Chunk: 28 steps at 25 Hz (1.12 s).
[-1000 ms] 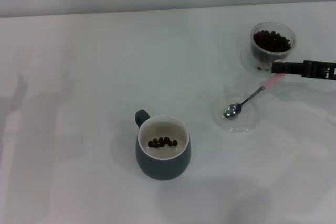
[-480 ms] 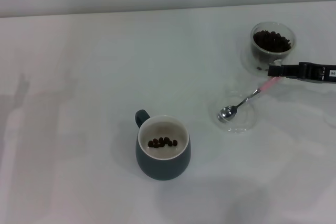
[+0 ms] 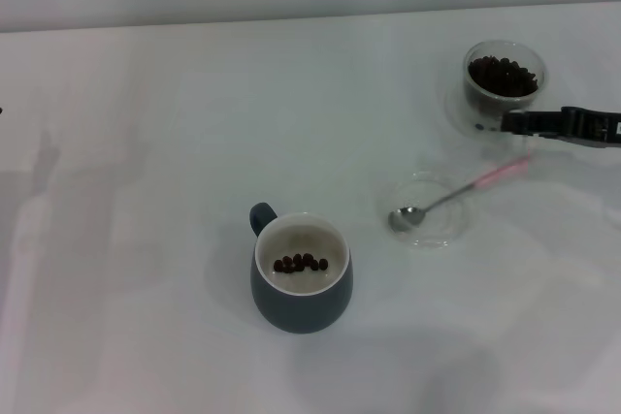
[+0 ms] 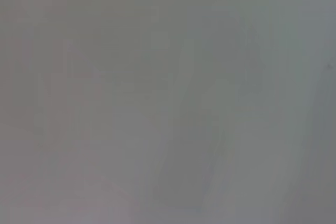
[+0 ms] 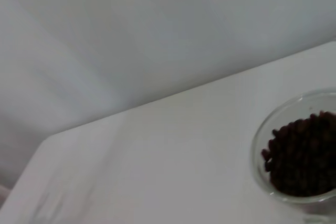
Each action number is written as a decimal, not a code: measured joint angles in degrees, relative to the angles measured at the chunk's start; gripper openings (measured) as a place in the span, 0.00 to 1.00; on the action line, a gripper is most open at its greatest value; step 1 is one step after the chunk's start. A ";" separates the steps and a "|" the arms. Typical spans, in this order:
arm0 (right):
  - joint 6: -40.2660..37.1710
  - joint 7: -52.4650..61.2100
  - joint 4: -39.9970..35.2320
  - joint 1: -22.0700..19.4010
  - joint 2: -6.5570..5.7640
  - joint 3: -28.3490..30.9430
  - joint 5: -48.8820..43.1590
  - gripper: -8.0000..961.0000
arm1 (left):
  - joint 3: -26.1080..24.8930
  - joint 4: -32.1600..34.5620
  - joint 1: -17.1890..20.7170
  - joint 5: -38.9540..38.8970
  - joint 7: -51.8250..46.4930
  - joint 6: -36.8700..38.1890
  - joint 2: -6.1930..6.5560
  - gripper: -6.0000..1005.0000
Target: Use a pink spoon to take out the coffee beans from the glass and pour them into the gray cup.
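The pink spoon (image 3: 456,193) lies free, its silver bowl resting in a flat clear saucer (image 3: 458,231) and its pink handle pointing toward the right edge. My right gripper (image 3: 506,123) hovers just above and beyond the handle's end, open and holding nothing, right beside the glass (image 3: 504,104). The glass holds a heap of dark coffee beans (image 3: 502,76) and also shows in the right wrist view as the glass (image 5: 258,148) with coffee beans (image 5: 302,153). The gray cup (image 3: 301,302) stands at centre front with several beans (image 3: 299,263) on its white bottom. My left gripper is out of view.
The white table (image 3: 146,191) ends at a pale wall along the far edge. The left wrist view shows only a blurred grey surface.
The spoon has left my right gripper: its handle dropped and the whole spoon slid left, bowl now at the saucer's left side. The gripper stayed at about the same height.
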 joint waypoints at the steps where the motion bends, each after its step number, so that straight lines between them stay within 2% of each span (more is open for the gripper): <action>1: -0.84 -0.17 -0.27 -0.17 -0.10 0.01 0.00 0.32 | 0.00 0.00 -0.03 0.00 0.00 0.00 0.00 0.89; 7: -6.15 -2.00 -0.67 -1.01 -1.29 1.42 0.72 0.47 | 0.00 0.00 -0.11 -0.05 0.00 -0.01 0.04 0.89; 9: -6.43 -3.87 -0.70 -1.25 -1.27 5.18 1.00 0.55 | 0.00 0.04 -0.07 -0.09 0.00 -0.01 0.06 0.89; 14: -3.92 -12.49 -0.81 -2.02 -0.03 16.36 1.63 0.73 | 0.00 0.38 -0.14 -0.15 0.11 0.44 0.08 0.89; 15: -4.16 -15.78 -0.84 -2.26 0.43 17.63 2.42 0.76 | 0.00 0.43 -0.14 -0.15 0.11 0.67 0.09 0.89; 17: -6.16 -24.22 -0.68 -2.99 2.21 20.22 5.00 0.82 | 0.00 0.50 -0.23 -0.14 0.15 1.18 0.09 0.89; 19: -10.22 -33.17 -0.03 -3.66 4.26 22.36 8.49 0.82 | 0.00 0.52 -0.34 -0.14 0.19 1.41 0.12 0.89; 20: -12.08 -38.79 1.66 -3.79 4.88 22.99 11.01 0.82 | 0.00 0.53 -0.38 -0.15 0.23 1.53 0.15 0.89; 21: -13.21 -44.35 3.73 -3.88 5.20 23.38 13.67 0.82 | 0.00 0.52 -0.45 -0.14 0.27 1.76 0.18 0.89; 28: -14.25 -84.28 20.76 -3.39 5.40 24.65 37.39 0.81 | 0.00 0.71 -1.18 -0.14 0.42 4.12 0.29 0.90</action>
